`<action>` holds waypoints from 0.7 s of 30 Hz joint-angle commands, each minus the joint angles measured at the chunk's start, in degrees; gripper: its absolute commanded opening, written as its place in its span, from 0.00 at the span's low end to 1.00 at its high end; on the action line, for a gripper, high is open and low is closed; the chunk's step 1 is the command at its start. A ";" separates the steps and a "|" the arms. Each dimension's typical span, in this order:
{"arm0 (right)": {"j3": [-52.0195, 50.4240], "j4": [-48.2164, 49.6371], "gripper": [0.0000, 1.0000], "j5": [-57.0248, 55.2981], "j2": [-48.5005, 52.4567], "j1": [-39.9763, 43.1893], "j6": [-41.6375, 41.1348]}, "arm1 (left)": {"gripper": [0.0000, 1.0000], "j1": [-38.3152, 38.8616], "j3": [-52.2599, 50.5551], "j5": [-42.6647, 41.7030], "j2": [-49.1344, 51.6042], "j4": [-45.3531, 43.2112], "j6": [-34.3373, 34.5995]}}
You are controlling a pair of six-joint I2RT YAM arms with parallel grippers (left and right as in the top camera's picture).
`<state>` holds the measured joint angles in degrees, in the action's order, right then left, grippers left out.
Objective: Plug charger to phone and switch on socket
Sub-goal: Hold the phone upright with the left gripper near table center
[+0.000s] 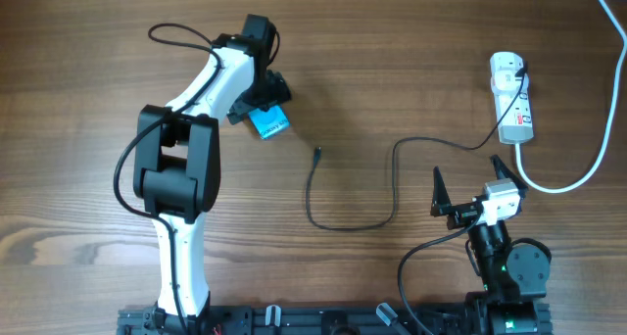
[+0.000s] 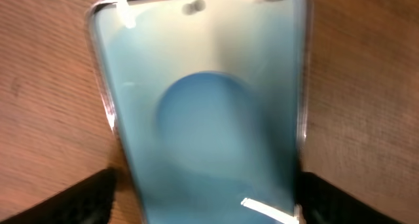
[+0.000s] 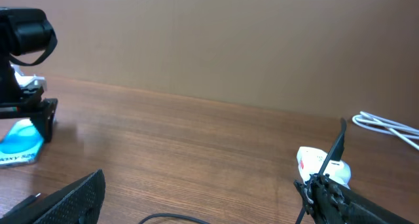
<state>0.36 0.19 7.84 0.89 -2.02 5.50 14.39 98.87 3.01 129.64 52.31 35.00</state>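
The phone (image 1: 272, 125), with its cyan screen up, lies on the wooden table under my left gripper (image 1: 263, 108). In the left wrist view the phone (image 2: 203, 106) fills the space between the black fingers (image 2: 72, 201). A thin gap shows at the left finger, while the right finger sits against the phone's edge. The charger (image 1: 392, 178) is a thin black cable that loops across mid-table, its connector tip (image 1: 317, 154) lying free right of the phone. The white socket (image 1: 512, 98) lies at the far right. My right gripper (image 1: 466, 173) is open and empty, below and to the left of the socket.
A thick white cord (image 1: 588, 129) curves from the socket toward the table's right edge and the back corner. The right wrist view shows the socket (image 3: 314, 164), a piece of black cable (image 3: 170, 217) and the phone (image 3: 16, 145) far left under the left arm.
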 commanded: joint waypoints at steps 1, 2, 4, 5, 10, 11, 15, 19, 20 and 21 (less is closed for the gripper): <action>-0.07 0.22 1.00 -0.35 -0.61 0.35 0.50 | 0.86 -0.22 -1.53 0.02 1.73 -0.50 0.42; -0.07 0.22 1.00 -0.33 -0.61 0.35 0.50 | 0.85 0.07 -1.53 0.02 1.73 0.11 0.42; -0.07 0.22 1.00 -0.35 -0.61 0.35 0.50 | 0.82 0.63 -1.53 0.02 1.73 1.42 0.42; -0.07 0.22 1.00 -0.33 -0.61 0.35 0.50 | 0.80 1.01 -1.53 -0.07 1.73 2.25 0.39; -0.07 0.22 1.00 -0.35 -0.61 0.35 0.50 | 0.79 3.48 -1.53 -1.75 1.73 6.47 0.15; -0.07 0.20 1.00 -0.35 -0.61 0.35 0.50 | 0.79 4.28 -1.53 -2.16 1.73 7.37 0.15; -0.07 0.22 1.00 -0.35 -0.61 0.35 0.50 | 0.78 7.34 -1.53 -2.34 1.73 9.60 0.07; -0.07 0.22 1.00 -0.33 -0.61 0.35 0.50 | 0.85 10.75 -1.53 -1.27 1.73 9.86 -2.47; -0.07 0.22 1.00 -0.35 -0.61 0.35 0.50 | 0.89 11.21 -1.53 -0.28 1.73 9.64 -2.43; -0.07 0.22 1.00 -0.35 -0.61 0.35 0.50 | 0.99 11.56 -1.53 1.36 1.73 8.98 -2.43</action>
<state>0.36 0.19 7.84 0.89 -2.02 5.50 24.18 98.96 1.65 129.51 61.93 34.02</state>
